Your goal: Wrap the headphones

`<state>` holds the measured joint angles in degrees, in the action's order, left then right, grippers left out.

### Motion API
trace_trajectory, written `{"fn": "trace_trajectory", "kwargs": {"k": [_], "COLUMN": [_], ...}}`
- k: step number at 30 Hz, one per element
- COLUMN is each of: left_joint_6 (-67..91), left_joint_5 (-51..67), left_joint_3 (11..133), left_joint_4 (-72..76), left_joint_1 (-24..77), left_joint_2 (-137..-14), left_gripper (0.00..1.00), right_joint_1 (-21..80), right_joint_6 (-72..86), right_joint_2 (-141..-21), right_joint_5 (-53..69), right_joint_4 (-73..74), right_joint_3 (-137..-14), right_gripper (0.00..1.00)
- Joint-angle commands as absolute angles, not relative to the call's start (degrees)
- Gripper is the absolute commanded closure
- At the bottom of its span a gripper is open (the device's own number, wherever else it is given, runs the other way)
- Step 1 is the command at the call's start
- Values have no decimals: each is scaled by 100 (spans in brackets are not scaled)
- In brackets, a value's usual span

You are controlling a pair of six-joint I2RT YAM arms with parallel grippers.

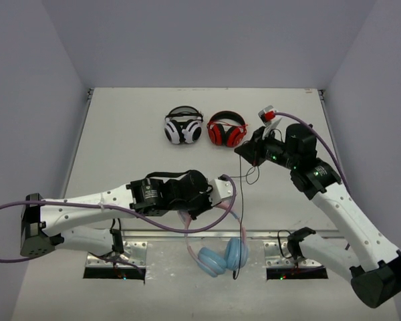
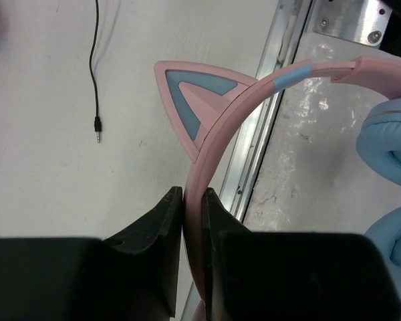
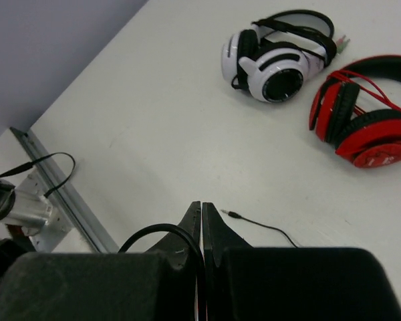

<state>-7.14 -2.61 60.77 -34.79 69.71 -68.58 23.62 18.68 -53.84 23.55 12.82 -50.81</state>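
Two grips divide the job. The left gripper [image 2: 192,200] has its jaws narrowed onto the thin pink headband [image 2: 217,140] of the headphones [image 1: 224,257], just below one cat ear [image 2: 194,100]. That hold probably serves to fix the frame so the wire can be wound around it.

The blue ear cups [image 2: 387,144] sit at bottom centre of the overhead view, on the near side of the metal rail [image 2: 254,154] and between the two arm bases. Whether they rest on the surface or hang, I cannot tell.

The right gripper [image 3: 201,210], in the upper right of the overhead view, is closed tight. The black cable [image 3: 154,231] arcs up into its closing line, so it seems to pinch the wire some way back from the free end. The plug [image 3: 226,212] lies loose on the table [image 1: 120,134] just beyond the fingertips, with slack trailing.

For room, the far left corner of the table is bare and open. The white-and-black headphones [image 3: 267,60] and the red-and-black headphones [image 3: 367,120] lie near the far edge, close to the right gripper, so a wide sweep there risks snagging them. The side walls also hem the table in.
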Motion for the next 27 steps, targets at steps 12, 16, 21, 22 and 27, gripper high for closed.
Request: {"fn": "trace_trajectory", "kwargs": {"k": [12, 16, 21, 22, 27], "left_joint_6": [-721, -712, -677, -677, -519], "left_joint_5": [545, 650, 826, 861, 941], "left_joint_3": [6328, 6372, 6416, 6416, 6504], "left_joint_4": [-2909, -2804, -2523, -2470, -1961], "left_joint_1": [6996, 6987, 6996, 6996, 6996], "left_joint_2": [-5968, -5801, -5397, -5327, -4888], "left_gripper": [100, 99, 100, 99, 100], "right_joint_1": [2461, 2452, 2452, 2452, 2452], "right_joint_6": [2584, 2601, 2593, 2601, 2619], "right_joint_2": [-6310, -6399, -6416, -6416, -6346], "right_joint_5": [-422, -264, -26, 113, 465], "right_joint_4": [1679, 1653, 1538, 1512, 1336], "right_joint_3": [-5132, -5072, -4914, -4896, -4747], "right_gripper": [99, 99, 99, 99, 99]}}
